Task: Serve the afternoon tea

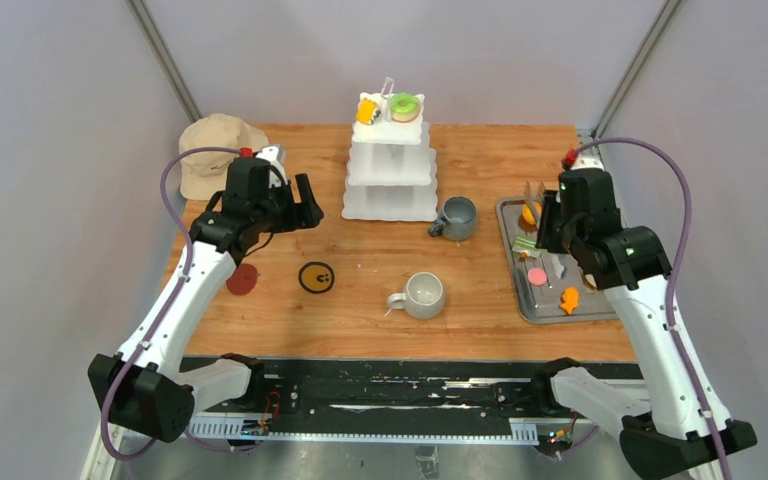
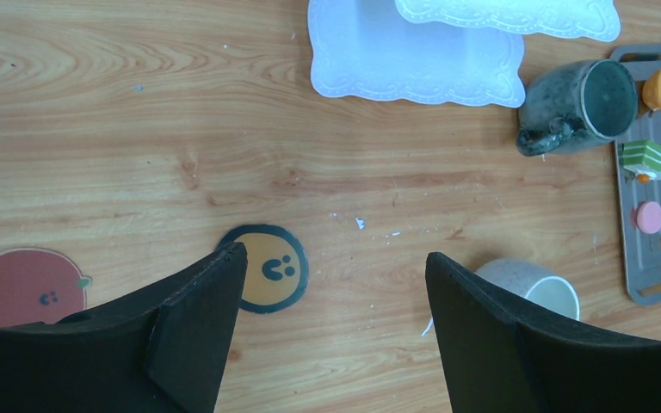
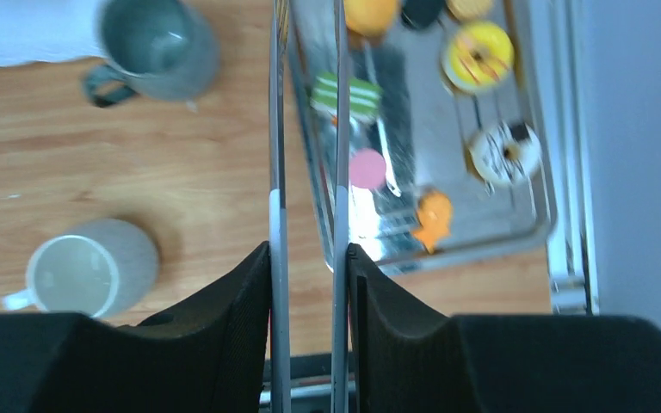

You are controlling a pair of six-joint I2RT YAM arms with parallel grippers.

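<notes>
Chiefly, the risk is a missed or fumbled pick. The right claw (image 3: 308, 277) is clamped narrow on a pair of tongs (image 3: 277, 129), its pads pressing the two thin arms from outside. In the wrist view, one tong arm lines up with the near rim of the tray (image 3: 529, 237) and the other crosses the green striped cake (image 3: 360, 96). The cake therefore does not appear centred between the arms. Probable faults:

- A straight descent could catch one arm on the tray rim.
- An off-centre squeeze could push the cake aside into the pink piece (image 3: 367, 168).
- The thin arms could twist or slip in the pads.
- The dark mug (image 1: 457, 217) stands between tray and stand (image 1: 391, 170), so a low carry could knock it.

Pose: the right arm reaches forward from its base at 5 o'clock. Its wrist hangs above the tray at 3 o'clock on the table (image 1: 380, 250), tongs pointing toward 12 o'clock. The left claw (image 2: 336, 267) stands wide with nothing in it, held above the wood at 9 o'clock, near the yellow sticker (image 2: 268, 267).

The pastries not yet served lie in the tray. The stand, at 12 o'clock, carries a donut (image 1: 405, 105) on its top tier. The light mug (image 1: 424, 294) sits near 6 o'clock of the stand.
</notes>
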